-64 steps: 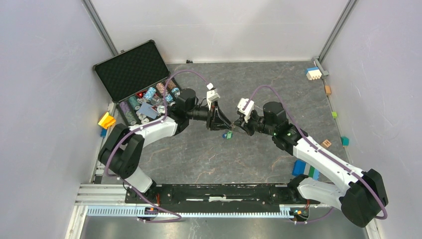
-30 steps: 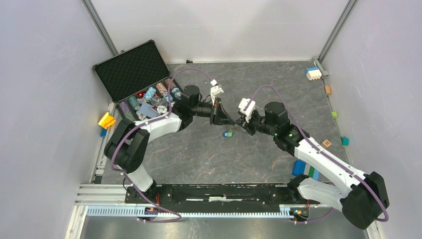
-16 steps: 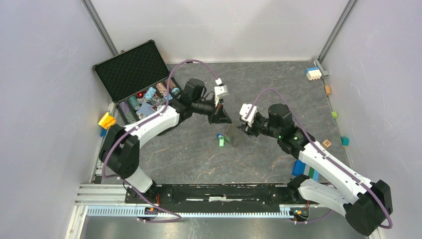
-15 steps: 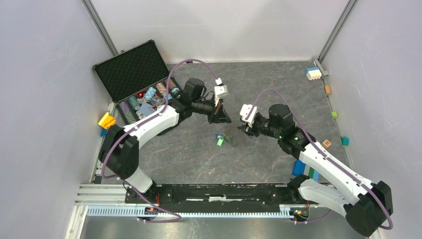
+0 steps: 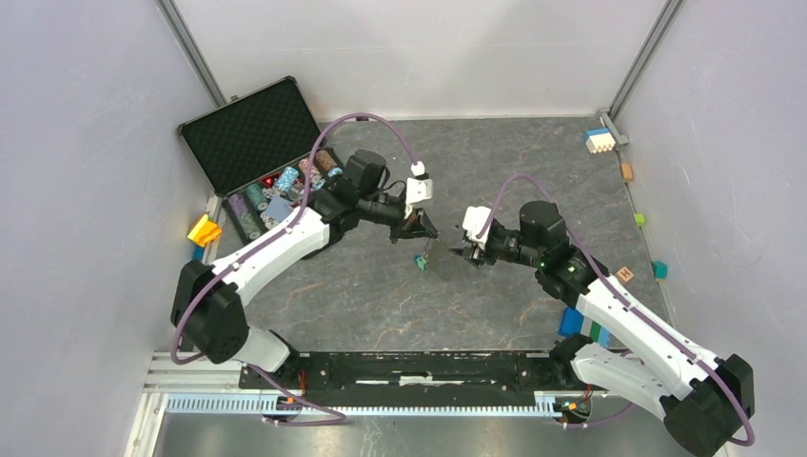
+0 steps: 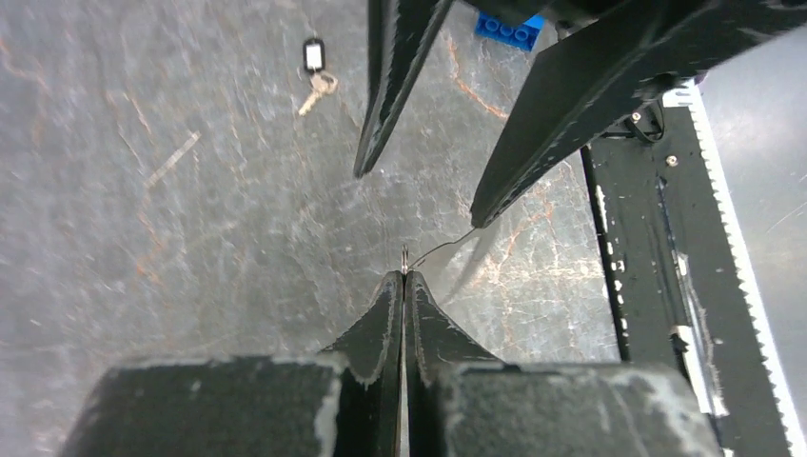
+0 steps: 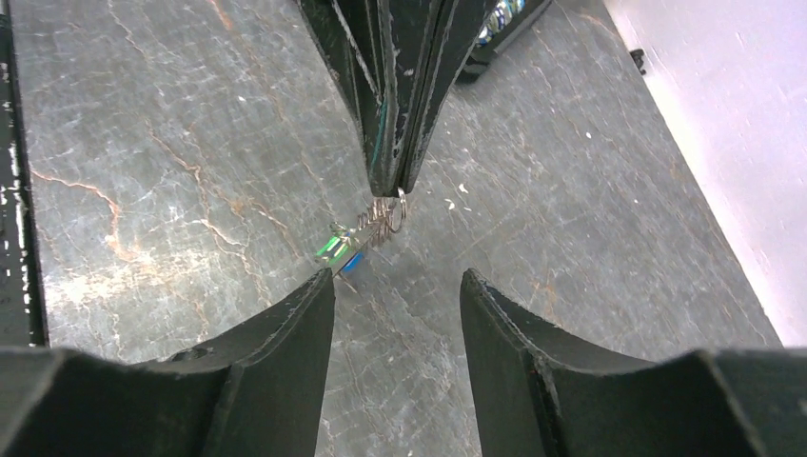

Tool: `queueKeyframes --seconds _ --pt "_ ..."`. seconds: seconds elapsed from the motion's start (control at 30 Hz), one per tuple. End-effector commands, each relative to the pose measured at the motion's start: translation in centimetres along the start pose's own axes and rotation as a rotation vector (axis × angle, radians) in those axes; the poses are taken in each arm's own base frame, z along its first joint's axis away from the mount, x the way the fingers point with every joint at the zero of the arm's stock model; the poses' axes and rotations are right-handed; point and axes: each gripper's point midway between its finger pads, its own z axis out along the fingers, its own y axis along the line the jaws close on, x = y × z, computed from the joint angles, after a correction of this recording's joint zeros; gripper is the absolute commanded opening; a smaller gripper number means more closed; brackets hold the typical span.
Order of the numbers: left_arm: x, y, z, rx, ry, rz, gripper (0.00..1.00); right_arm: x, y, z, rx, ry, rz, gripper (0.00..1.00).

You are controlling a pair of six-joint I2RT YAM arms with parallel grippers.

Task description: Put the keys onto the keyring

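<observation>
**While left pincer (image 6: 403, 281) is pinching the keyring (image 7: 383, 223), right pincer (image 7: 398, 278) is sitting spread**

As the right wrist view is showing it, left pincer fingers are pressing flat together and the keyring is hanging from their very tip: a small wire loop, then a short chain-like stretch running down-left. Green-tagged key (image 7: 328, 249) and blue-tagged key (image 7: 350, 262) are dangling off the end of that stretch, touching each other. They're hanging well above the bench (image 5: 381, 295).

Right pincer is facing left pincer head-on, jaws standing apart and gripping nothing. It's sitting close to the hanging keys but not touching them.

From the left wrist, only a thin bit of wire is showing past the closed tips, curving right toward one right-pincer finger. Can't tell if it's making contact.

Black-tagged key (image 6: 312, 54) is lying loose on the bench, apart from the ring, beyond the right pincer fingers in that view. Blue block (image 6: 509, 30) is sitting at the frame edge near it.

In the top view both arms are reaching toward bench centre, tips near each other. Open case (image 5: 249, 133) with poker chips (image 5: 285, 181) is sitting far left, and toy blocks (image 5: 600, 141) are lying along the right edge.
</observation>
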Motion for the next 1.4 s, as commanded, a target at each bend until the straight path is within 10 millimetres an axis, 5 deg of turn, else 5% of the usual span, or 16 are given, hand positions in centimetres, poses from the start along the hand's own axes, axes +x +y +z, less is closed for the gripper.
queueKeyframes --seconds 0.0,0.33,0.67,1.1,1.37 --pt "-2.2 -1.8 -1.1 0.045 -0.062 0.29 0.02 -2.1 0.9 0.3 -0.079 -0.101 -0.039 0.56" --pt "0.9 -4.1 -1.0 0.087 -0.132 0.53 0.02 -3.1 4.0 0.6 -0.261 -0.185 -0.031 0.49" --pt "1.6 -5.0 -0.8 0.07 -0.217 0.638 0.02 -1.4 6.1 1.5 -0.381 -0.165 0.037 0.45" --pt "1.3 -4.7 -0.3 0.026 -0.296 0.549 0.02 0.6 6.7 1.6 -0.373 -0.128 0.026 0.42" --pt "1.2 -4.6 -0.2 0.006 -0.32 0.469 0.02 0.1 5.6 1.8 -0.327 -0.127 0.02 0.35"
